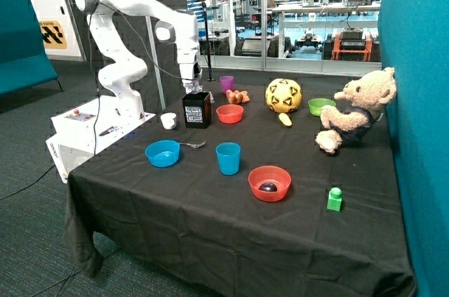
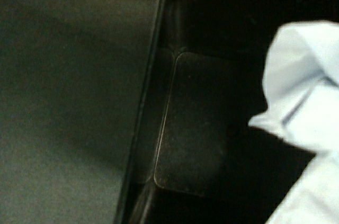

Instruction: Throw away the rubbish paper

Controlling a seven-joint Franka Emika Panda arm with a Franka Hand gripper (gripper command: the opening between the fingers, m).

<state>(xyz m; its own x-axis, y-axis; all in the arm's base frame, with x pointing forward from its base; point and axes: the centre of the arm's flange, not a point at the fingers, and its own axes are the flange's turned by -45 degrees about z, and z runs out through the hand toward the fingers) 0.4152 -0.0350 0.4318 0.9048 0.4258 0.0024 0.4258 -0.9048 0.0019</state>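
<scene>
My gripper [image 1: 194,88] hangs right over the open mouth of the black bin [image 1: 197,109], left of centre in the outside view.

The wrist view looks straight down into that bin [image 2: 159,49]: its dark floor fills the middle of the frame, and the rubbish paper [image 2: 304,97], crumpled and white, fills the right edge, above the bin's opening. I cannot tell whether my jaws are spread or pinching the paper. On the black table [image 1: 231,227], a small white cup [image 1: 168,121] stands just left of the bin and a red bowl [image 1: 229,114] just right of it. A blue bowl [image 1: 162,153] with a spoon [image 1: 192,144] beside it sits nearer the front edge.
</scene>
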